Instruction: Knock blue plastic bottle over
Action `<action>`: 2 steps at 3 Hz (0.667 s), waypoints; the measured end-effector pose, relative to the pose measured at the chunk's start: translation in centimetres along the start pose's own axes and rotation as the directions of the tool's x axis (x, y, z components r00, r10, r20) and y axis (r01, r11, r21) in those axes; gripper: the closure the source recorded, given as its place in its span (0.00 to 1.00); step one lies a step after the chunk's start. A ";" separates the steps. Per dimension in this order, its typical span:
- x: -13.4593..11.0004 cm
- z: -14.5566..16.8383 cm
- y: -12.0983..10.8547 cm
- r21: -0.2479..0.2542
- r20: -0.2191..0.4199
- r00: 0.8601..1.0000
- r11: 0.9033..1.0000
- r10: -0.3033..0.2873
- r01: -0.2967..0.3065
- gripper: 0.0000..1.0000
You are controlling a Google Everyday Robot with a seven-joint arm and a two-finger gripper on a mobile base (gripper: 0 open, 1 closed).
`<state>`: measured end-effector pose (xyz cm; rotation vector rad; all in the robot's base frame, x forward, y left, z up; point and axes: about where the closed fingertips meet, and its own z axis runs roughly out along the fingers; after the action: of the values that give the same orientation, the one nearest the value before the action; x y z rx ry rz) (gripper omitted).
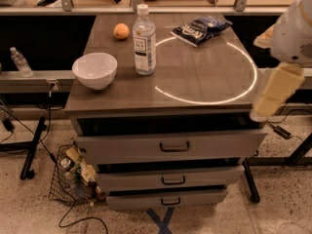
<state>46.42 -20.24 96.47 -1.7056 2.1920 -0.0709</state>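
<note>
the clear plastic bottle (144, 40) stands upright toward the back left of the tabletop (195, 77), not yet knocked, while the hand (273, 96) hangs off the right edge, its grip open.

The hand (274, 92) hung blurred just beside the worktop's (204, 77) right edge; the picture's edge cut off its arm (297, 30).

Grey drawer cabinet (170, 147), three drawers ajar, on speckled floor (278, 213). Bright light ring (204, 102) across its top. Wire basket (61, 182) of clutter at left foot. Gripper (274, 94) hangs at cabinet's right edge.
</note>
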 end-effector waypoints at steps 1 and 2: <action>-2.7 2.6 -2.8 0.029 0.053 0.998 0.999 -0.026 0.024 0.00; -6.7 4.5 -6.8 0.104 0.112 0.992 0.994 -0.052 0.040 0.00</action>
<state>55.49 -14.91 95.72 -1.6626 2.0317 -0.0925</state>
